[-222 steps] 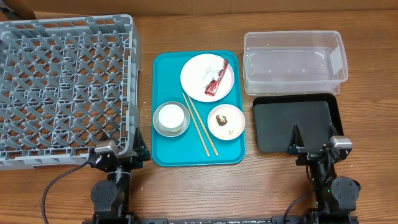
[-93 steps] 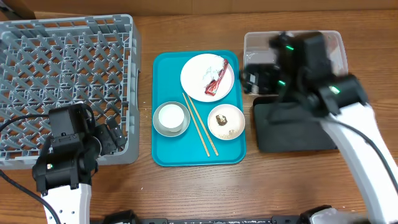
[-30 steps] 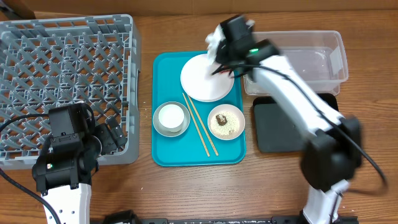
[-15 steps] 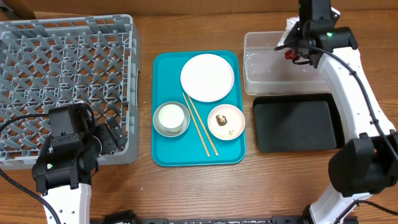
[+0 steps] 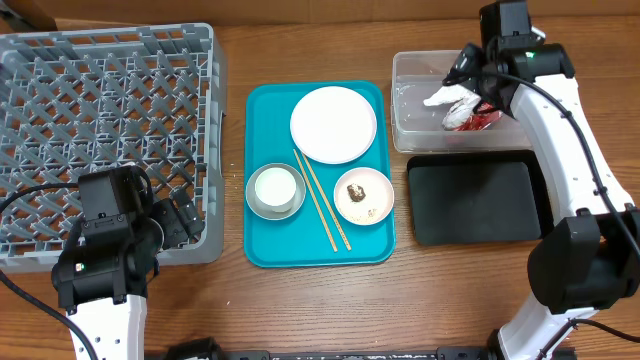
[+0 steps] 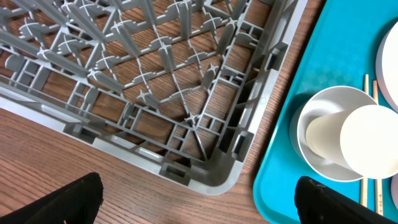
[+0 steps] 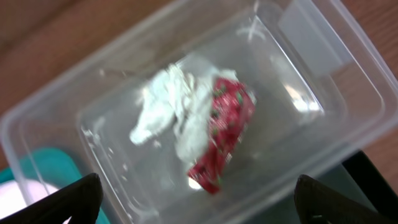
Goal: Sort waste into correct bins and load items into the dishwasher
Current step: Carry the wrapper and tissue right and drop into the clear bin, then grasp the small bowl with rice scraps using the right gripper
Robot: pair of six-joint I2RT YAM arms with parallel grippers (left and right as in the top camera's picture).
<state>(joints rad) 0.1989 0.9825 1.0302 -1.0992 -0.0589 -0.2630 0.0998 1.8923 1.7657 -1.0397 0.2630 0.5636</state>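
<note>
Because the crumpled white tissue (image 7: 165,102) and the red-and-silver wrapper (image 7: 224,130) seem to be dry rubbish, they are together inside the clear plastic tub (image 5: 415,120), touching each other. The right arm is stretched far across the table with its wrist bent down over the tub. The right gripper (image 7: 199,202) is wide open and grasps nothing. The left gripper (image 6: 199,199), equally wide and empty, hovers at the corner of the grey dish rack (image 6: 205,174).

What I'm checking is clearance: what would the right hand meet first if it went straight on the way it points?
Probably the crumpled white tissue and red wrapper lying in the clear tub, right beneath the open right hand; depth is hard to judge.
</note>
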